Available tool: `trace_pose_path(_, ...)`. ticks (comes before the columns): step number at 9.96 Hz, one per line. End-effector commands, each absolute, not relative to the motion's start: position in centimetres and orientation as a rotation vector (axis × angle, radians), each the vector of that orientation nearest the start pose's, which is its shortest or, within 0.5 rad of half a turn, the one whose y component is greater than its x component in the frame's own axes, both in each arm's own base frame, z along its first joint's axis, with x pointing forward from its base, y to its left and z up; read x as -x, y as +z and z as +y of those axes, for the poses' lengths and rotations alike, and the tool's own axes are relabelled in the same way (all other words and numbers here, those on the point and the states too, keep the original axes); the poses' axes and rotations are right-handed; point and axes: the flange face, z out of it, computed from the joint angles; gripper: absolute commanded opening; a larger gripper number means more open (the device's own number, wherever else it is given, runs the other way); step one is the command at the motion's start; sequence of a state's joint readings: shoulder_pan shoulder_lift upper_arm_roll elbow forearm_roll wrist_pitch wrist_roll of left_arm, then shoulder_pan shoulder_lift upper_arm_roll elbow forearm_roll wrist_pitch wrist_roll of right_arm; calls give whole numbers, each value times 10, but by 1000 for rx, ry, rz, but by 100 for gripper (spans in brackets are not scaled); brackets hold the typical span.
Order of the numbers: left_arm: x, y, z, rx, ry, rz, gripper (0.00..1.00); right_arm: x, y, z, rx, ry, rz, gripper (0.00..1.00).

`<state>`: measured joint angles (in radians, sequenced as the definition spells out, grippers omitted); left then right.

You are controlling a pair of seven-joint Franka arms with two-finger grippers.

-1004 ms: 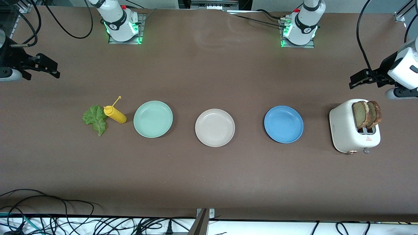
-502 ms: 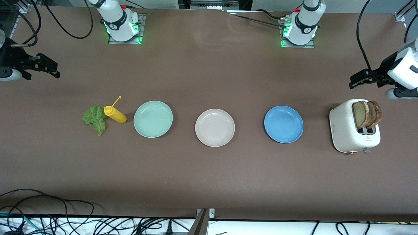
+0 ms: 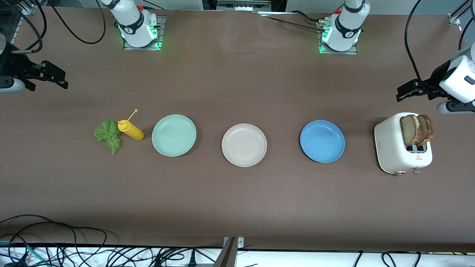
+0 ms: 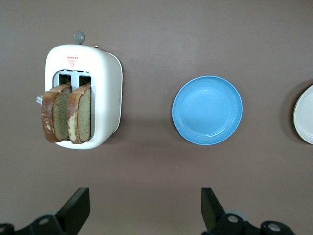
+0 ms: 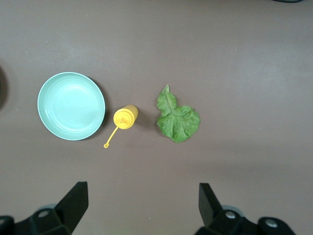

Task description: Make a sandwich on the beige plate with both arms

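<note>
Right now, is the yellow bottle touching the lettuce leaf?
Apart. The right wrist view shows bare table between the yellow bottle and the lettuce leaf.

Brown matte table (image 3: 237, 81) bearing, from the right arm's end: ruffled green lettuce leaf (image 3: 108, 135), yellow squeeze bottle (image 3: 130, 129), mint-green plate (image 3: 174, 135), beige speckled plate (image 3: 244, 145), blue plate (image 3: 322, 141), white two-slot toaster (image 3: 397, 148).

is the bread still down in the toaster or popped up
Popped up. Both bread slices stand well above the slots of the white toaster, crusts and most of each face exposed; neither gripper is touching them.
</note>
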<state>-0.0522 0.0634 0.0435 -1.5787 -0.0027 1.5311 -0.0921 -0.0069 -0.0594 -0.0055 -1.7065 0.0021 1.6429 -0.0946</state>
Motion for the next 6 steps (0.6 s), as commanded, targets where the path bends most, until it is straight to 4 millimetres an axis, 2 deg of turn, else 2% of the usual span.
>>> trace_pose_path(1, -571, 586, -4, 3116, 159, -108, 100, -540, 604, -7, 3147, 3, -121, 100)
trace_pose_path(6, -573, 583, -2, 3115, 169, -107, 100, -540, 604, -7, 3147, 3, -121, 100)
